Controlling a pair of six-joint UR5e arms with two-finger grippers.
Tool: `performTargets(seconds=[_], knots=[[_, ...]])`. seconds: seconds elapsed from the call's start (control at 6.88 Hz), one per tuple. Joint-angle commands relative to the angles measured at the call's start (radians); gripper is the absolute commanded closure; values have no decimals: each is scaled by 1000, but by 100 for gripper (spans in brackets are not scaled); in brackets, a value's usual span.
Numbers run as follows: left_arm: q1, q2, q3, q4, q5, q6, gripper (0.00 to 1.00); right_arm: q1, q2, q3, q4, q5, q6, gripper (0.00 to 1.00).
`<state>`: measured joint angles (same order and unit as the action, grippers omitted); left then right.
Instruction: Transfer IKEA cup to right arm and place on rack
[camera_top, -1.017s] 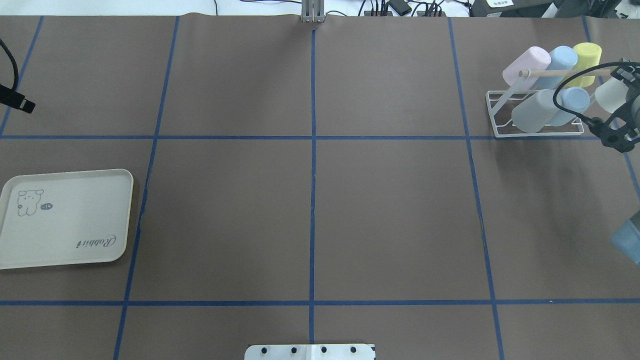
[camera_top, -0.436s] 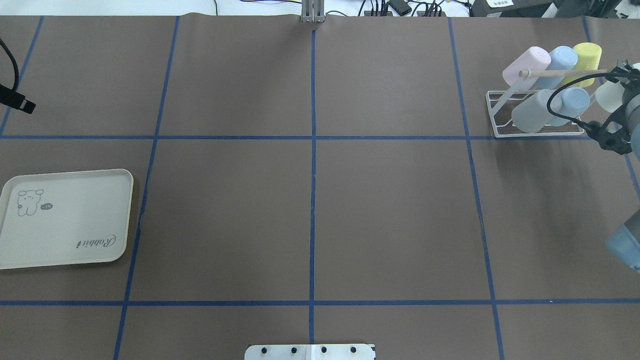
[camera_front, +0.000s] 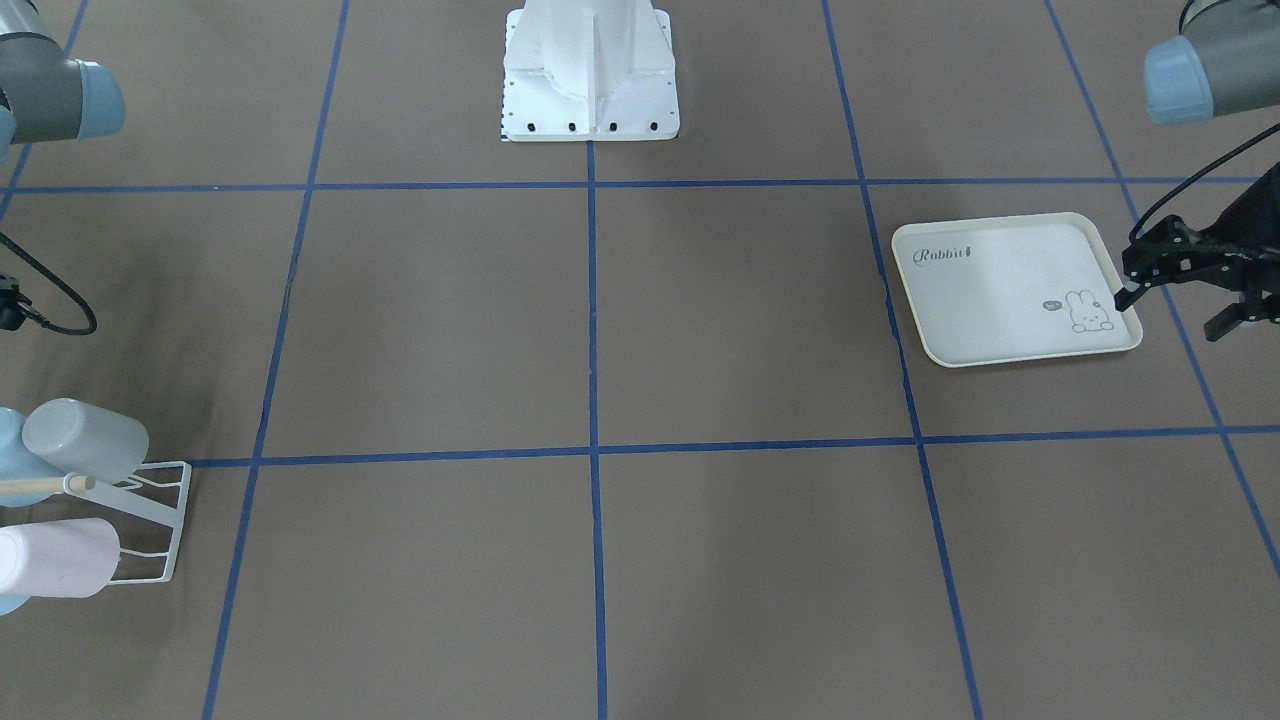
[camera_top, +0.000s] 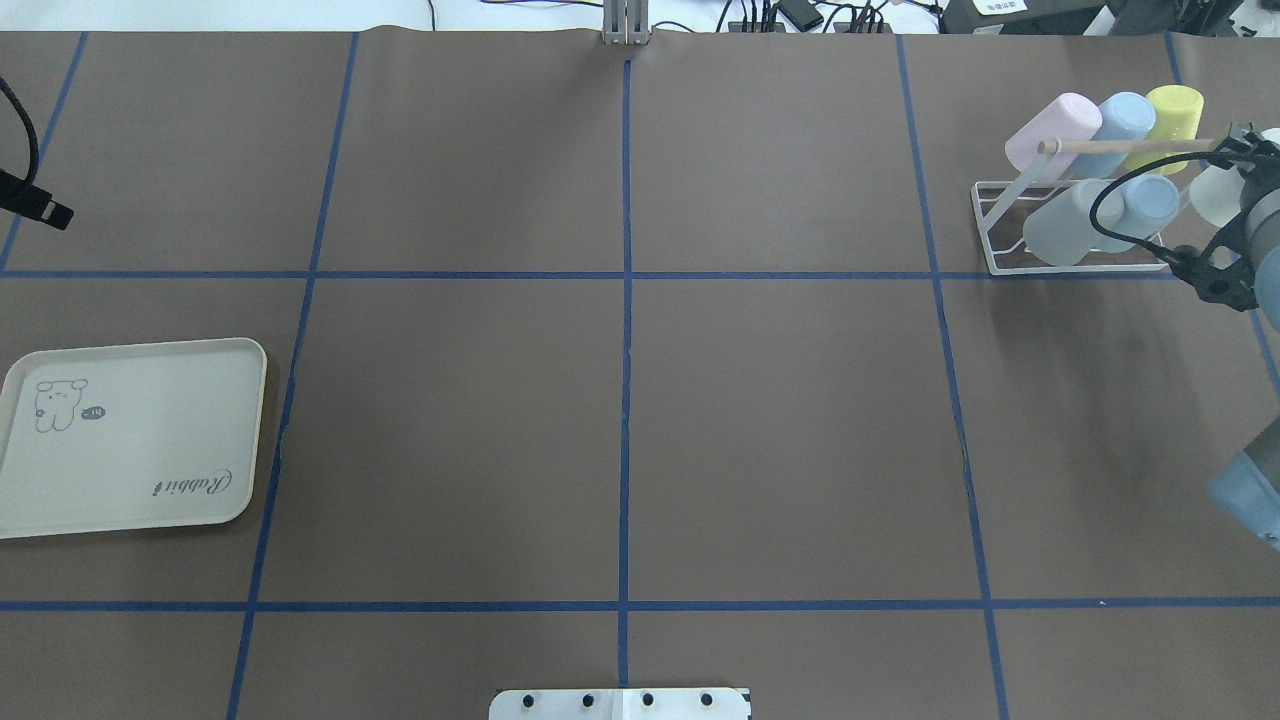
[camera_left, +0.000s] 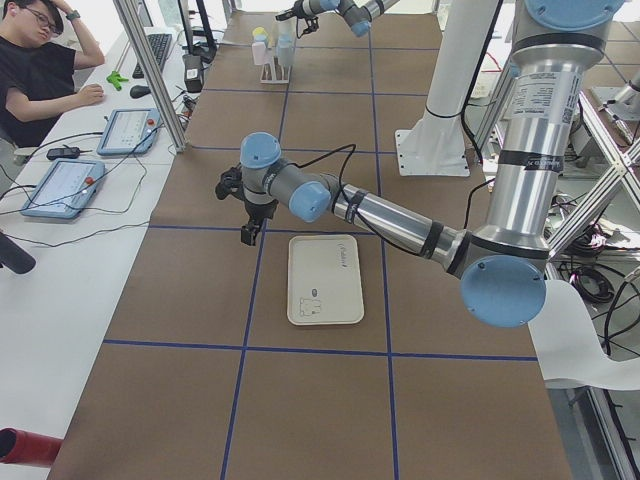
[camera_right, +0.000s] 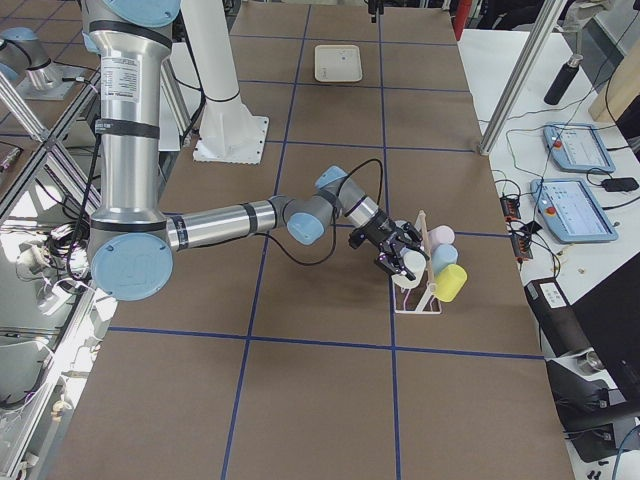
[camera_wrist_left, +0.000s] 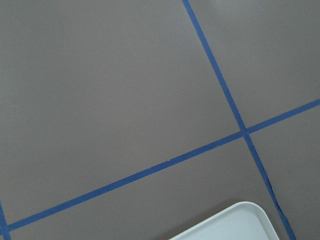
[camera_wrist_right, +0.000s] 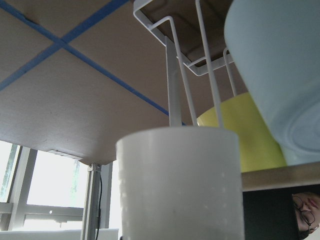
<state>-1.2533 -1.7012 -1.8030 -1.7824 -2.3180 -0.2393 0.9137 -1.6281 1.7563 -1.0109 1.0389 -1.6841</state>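
Note:
The IKEA cup (camera_top: 1212, 196) is white and hangs at the right end of the rack (camera_top: 985, 215), tilted beside the yellow cup. My right gripper (camera_right: 398, 258) is shut on the cup (camera_right: 407, 268). In the right wrist view the cup (camera_wrist_right: 180, 185) fills the lower middle, just in front of the rack's white prongs (camera_wrist_right: 172, 75) and the wooden rod (camera_wrist_right: 280, 177). The rod (camera_top: 1120, 146) runs across the rack's top. Far from the rack, my left gripper (camera_front: 1168, 315) stands open and holds nothing, at the tray's outer edge.
Pink (camera_top: 1050, 130), blue (camera_top: 1125, 115), yellow (camera_top: 1172, 112), grey (camera_top: 1065, 225) and another blue cup (camera_top: 1145, 205) sit on the rack. A cream rabbit-print tray (camera_top: 130, 440) lies at the left. A person (camera_left: 40, 60) sits at a side desk with tablets.
My right wrist has hardly moved with the white cup, and its cable loop has shifted only slightly left. The left arm has not moved.

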Motion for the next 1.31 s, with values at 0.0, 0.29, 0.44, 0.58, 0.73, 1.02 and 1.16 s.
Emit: performTargets(seconds=[0.0,0.29,0.44,0.58,0.73,1.02,1.16], knots=[[0,0,1,0,-1,0,0,-2,4,-9,0,1,0,45],[0,0,1,0,-1,0,0,-2,11,-18,0,1,-2,33],[0,0,1,0,-1,0,0,-2,11,-18,0,1,-8,27],[0,0,1,0,-1,0,0,-2,11,-17,0,1,-17,22],[0,0,1,0,-1,0,0,-2,11,-17,2,1,-17,21],[2,0,-1,0,-1,0,0,-2,11,-17,2,1,-17,19],[0,2,-1,-3,-1,0,0,-2,36,-18,2,4,-16,5]])
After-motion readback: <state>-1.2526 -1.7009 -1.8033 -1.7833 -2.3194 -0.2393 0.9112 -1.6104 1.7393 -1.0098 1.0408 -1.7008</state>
